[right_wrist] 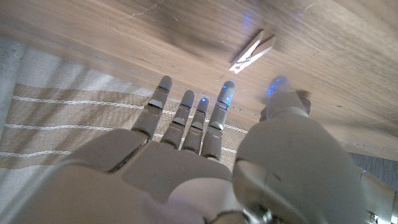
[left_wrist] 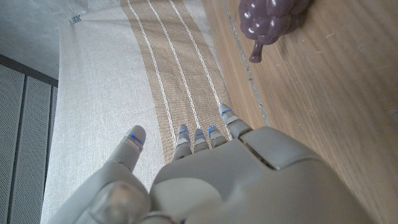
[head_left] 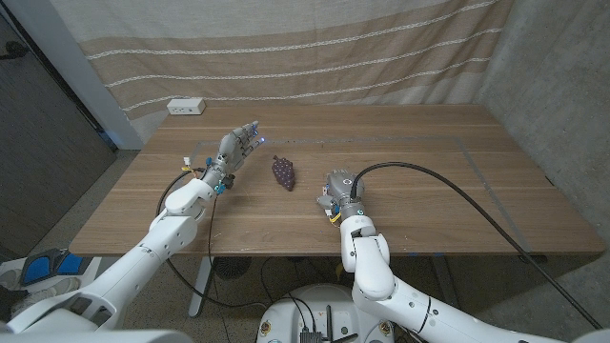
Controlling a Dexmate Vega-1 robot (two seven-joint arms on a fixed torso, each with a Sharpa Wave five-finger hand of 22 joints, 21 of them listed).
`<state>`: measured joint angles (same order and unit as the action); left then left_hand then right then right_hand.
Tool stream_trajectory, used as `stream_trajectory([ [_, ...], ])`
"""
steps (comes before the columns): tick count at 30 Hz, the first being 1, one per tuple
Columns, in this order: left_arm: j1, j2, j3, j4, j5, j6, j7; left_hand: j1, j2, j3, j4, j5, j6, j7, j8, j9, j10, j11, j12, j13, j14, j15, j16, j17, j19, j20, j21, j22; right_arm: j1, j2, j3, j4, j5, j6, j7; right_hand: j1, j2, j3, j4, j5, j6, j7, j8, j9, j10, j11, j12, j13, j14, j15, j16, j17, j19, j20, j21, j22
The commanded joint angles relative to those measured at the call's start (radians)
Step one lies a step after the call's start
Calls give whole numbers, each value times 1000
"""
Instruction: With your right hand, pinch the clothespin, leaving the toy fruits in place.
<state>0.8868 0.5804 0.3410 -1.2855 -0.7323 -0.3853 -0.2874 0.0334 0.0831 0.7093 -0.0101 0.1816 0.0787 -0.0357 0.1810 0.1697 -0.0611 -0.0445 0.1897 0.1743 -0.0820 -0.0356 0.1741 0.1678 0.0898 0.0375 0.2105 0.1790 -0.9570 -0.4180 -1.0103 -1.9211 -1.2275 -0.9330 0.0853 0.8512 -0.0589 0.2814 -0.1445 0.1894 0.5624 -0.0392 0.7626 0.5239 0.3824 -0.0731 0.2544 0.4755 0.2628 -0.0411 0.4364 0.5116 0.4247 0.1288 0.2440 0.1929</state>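
My right hand (right_wrist: pixel 205 155) is open, holding nothing, and the clothespin (right_wrist: pixel 252 52) lies on the worktop (right_wrist: pixel 348 56) just past my fingertips (right_wrist: pixel 227 87), long axis slanted across them.

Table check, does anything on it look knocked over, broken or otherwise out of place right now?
Nothing stands out. The toy grapes lie intact on the wooden table between the hands. The clothespin lies whole on the wood just beyond the right hand, untouched. The left hand hovers open, holding nothing.
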Motion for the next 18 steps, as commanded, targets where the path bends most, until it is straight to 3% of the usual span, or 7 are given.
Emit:
stream_trajectory([
  [1,11,10,-4,-21,2,5,8,-5,50,5,1,7,7,-2,-1,4,1,-3,3,3,1,-4,3,3,7,-1,0,5,17,11,-17,30,5,-26,10,-6,12,-2,4,7,-1,1,8,1,9,-3,-1,4,9,-30,0,4,6,1,-2,2],
  [15,14,19,-5,-36,3,8,7,-7,48,3,2,6,9,-3,0,4,0,-2,3,3,1,-3,3,3,7,-1,-1,5,39,11,-31,46,33,-42,14,15,21,2,-6,8,-3,-2,16,-7,7,0,-4,9,13,-33,2,6,10,-2,0,2],
  [18,16,23,-5,-39,4,10,10,-8,47,3,2,6,9,-2,0,4,0,-3,3,3,0,-4,3,3,7,-1,-1,5,47,32,-37,68,30,-77,19,17,22,2,-6,8,-2,-4,18,-8,7,0,-4,10,13,-33,2,6,11,-3,0,2],
])
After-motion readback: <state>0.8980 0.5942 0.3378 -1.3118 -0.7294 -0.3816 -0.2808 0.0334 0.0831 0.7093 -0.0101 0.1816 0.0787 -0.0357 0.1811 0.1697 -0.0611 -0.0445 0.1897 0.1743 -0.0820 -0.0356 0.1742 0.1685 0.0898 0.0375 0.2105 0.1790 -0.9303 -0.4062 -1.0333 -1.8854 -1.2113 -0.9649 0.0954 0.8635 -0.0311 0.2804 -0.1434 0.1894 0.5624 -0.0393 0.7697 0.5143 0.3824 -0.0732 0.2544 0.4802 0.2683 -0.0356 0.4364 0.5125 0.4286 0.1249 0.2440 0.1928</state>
